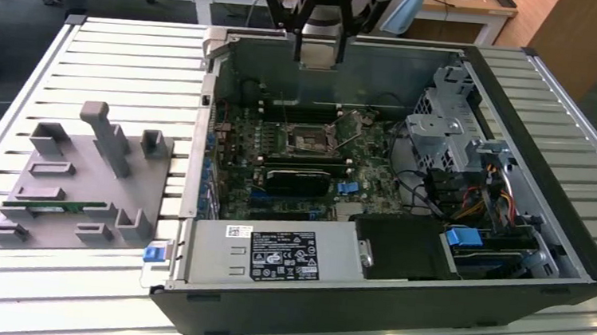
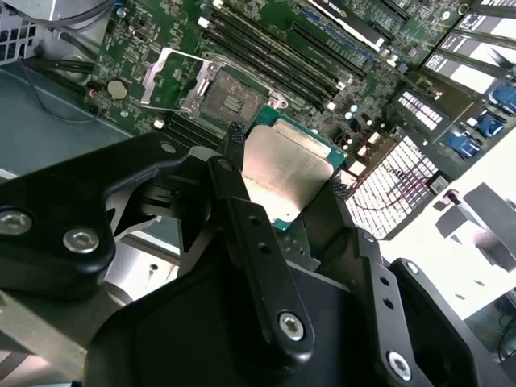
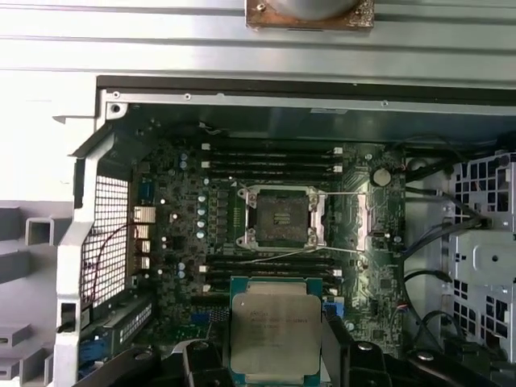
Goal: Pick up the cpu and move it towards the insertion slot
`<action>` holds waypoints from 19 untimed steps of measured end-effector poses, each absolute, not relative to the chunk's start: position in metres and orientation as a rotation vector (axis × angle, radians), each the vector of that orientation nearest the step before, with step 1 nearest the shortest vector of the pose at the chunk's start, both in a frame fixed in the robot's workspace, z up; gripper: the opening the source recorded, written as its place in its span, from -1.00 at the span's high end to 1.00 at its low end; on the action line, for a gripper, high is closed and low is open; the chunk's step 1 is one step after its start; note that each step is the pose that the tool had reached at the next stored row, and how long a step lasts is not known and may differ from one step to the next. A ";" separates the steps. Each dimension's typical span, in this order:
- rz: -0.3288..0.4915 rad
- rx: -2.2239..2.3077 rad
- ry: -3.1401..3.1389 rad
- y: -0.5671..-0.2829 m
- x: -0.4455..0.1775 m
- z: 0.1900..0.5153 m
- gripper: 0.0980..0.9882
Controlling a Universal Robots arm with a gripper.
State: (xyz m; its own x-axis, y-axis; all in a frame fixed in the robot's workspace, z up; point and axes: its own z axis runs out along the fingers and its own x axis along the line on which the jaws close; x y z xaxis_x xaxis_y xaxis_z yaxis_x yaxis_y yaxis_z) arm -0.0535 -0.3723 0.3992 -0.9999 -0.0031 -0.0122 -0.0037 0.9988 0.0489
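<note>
I'm holding the cpu (image 2: pixel 282 173) clear of the board, its shiny silver top facing both wrist views (image 3: pixel 275 334). The fingers (image 2: pixel 234 141) are clamped on it, one black pad on each of two opposite edges, so the gripper (image 2: pixel 284 161) is gripping it firmly.

Beyond the chip I'm seeing the slot (image 3: pixel 281 219) lying open on the green motherboard (image 3: pixel 173 266), its dark square centre bare and its silver frame around it, thin wire levers running alongside. The cpu is hanging above the board, apart from the slot and not touching it. In the second wrist view the slot (image 2: pixel 226 101) is showing just past the chip's far edge, with black memory slots (image 2: pixel 282 56) running beside it.

In the exterior view the gripper (image 1: pixel 319 45) is hovering over the far wall of the open computer case (image 1: pixel 372 317), and the slot (image 1: pixel 312 140) is sitting lower down near the middle of the board. The case is lying on a slatted white surface (image 1: pixel 125 66), with a grey fixture (image 1: pixel 78 190) on the exterior view's left carrying a green memory stick (image 1: pixel 55 207).
</note>
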 end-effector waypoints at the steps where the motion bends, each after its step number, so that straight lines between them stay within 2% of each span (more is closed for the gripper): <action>1: 0.076 -0.005 3.129 -0.371 -0.053 0.399 0.01; 19: 0.076 -0.005 3.129 -0.342 -0.050 0.398 0.01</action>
State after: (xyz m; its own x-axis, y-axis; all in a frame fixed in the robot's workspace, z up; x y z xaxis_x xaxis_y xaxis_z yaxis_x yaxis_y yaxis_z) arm -0.0505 -0.3416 0.3983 -0.9999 -0.0031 -0.0122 -0.0037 0.9988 0.0488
